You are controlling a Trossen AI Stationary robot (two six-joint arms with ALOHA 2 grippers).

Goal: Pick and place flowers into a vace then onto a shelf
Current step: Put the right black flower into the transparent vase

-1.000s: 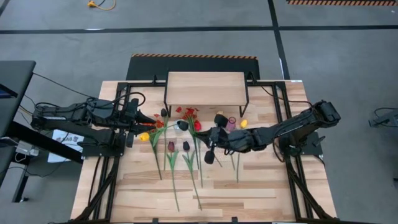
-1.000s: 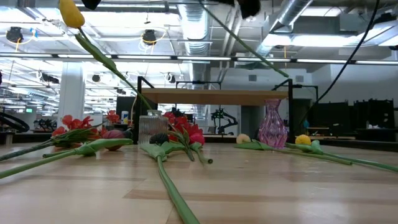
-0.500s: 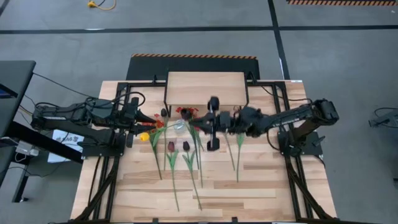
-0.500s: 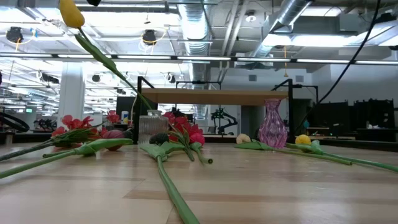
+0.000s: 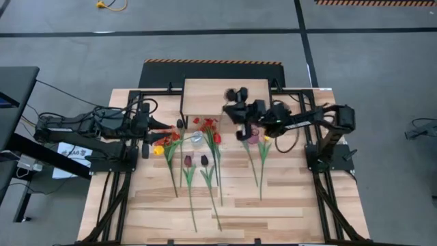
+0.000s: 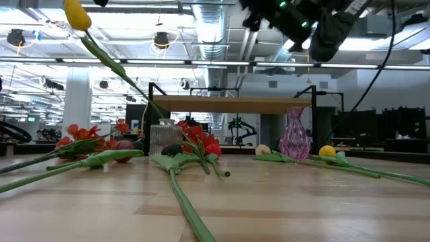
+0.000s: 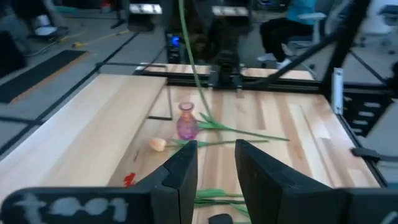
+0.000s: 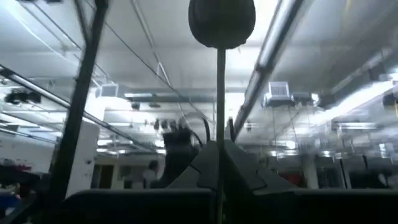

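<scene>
The right gripper had swung from mid-tabletop up toward the shelf, fingers clamped on a dark maroon tulip. Most flowers lay on the tabletop. The pink vase stood empty. The left gripper, fingers parted and empty, stayed put.

Slatted wooden table, shelf, pink vase, clear glass, flowers strewn flat
</scene>
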